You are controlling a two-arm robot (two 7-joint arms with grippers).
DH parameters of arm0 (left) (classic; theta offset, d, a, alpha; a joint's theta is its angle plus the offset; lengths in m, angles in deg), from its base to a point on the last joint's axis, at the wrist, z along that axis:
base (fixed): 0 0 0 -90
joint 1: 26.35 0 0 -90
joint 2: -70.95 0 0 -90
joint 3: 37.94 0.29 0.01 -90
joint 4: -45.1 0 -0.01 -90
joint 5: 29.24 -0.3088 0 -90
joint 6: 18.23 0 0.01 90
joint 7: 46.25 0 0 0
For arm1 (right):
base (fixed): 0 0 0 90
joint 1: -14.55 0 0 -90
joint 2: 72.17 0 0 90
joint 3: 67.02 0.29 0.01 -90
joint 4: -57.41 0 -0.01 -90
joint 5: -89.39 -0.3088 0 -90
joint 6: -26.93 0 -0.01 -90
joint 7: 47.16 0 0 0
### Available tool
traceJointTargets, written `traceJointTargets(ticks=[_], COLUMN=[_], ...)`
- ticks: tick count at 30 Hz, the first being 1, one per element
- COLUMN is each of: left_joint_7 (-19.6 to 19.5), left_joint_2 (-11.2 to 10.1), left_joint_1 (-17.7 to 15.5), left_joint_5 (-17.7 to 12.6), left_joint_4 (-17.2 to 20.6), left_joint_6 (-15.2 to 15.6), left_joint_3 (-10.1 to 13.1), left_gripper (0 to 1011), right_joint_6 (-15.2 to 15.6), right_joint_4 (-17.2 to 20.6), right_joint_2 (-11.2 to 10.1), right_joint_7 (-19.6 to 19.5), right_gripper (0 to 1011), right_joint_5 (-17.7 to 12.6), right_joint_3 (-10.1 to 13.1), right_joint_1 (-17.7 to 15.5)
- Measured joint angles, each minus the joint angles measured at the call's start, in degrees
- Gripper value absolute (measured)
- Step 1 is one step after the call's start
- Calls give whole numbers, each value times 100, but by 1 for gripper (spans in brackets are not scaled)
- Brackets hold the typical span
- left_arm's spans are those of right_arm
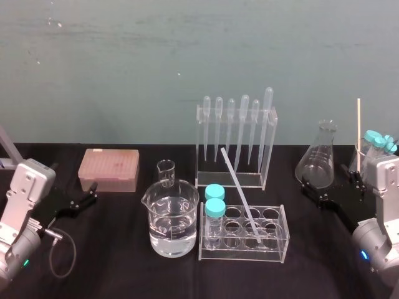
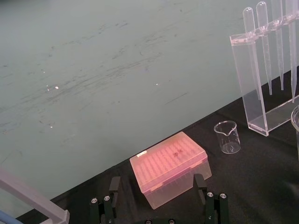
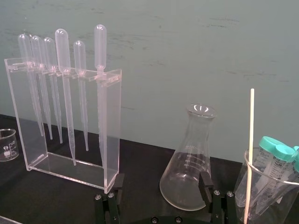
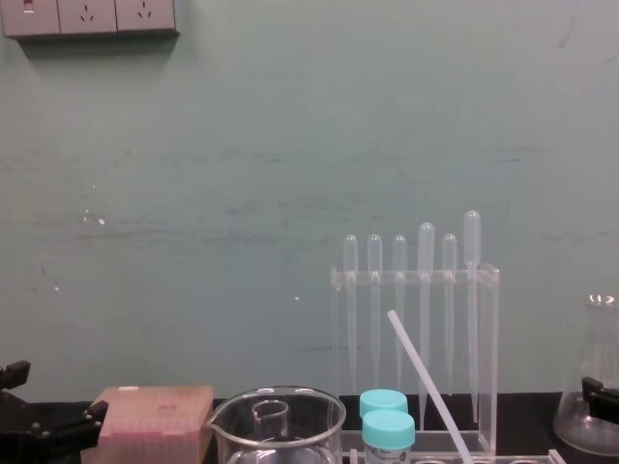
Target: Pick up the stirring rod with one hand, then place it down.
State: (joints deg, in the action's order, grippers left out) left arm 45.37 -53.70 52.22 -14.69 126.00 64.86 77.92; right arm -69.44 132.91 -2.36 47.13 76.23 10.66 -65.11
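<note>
Head view: stirring rod [image 1: 240, 194] not yet picked, leaning in tube rack [image 1: 243, 254] on bench [image 1: 124, 261], between both tools, well apart from each; left tool [image 2: 156, 183] wide, empty, near pink box [image 2: 168, 168]; right tool [image 3: 160, 179] wide, empty (facing flask [image 3: 189, 163]). Judgement: whole pick-and-place left.

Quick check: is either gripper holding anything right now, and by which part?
Nothing is held. The left gripper and right gripper both sit open and empty, out at the sides; the stirring rod leans untouched in the tube rack.
</note>
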Motion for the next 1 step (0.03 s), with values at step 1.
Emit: traceJointTargets(ticks=[1], left_joint_7=[0], left_joint_2=[0], left_joint_1=[0], left_joint_5=[0], left_joint_4=[0], left_joint_6=[0], left_joint_3=[0], left_gripper=[1000], right_joint_6=[0], right_joint_4=[0], right_joint_2=[0], right_joint_7=[0], right_gripper=[1003], right_joint_5=[0], right_joint_3=[0], right_joint_1=[0])
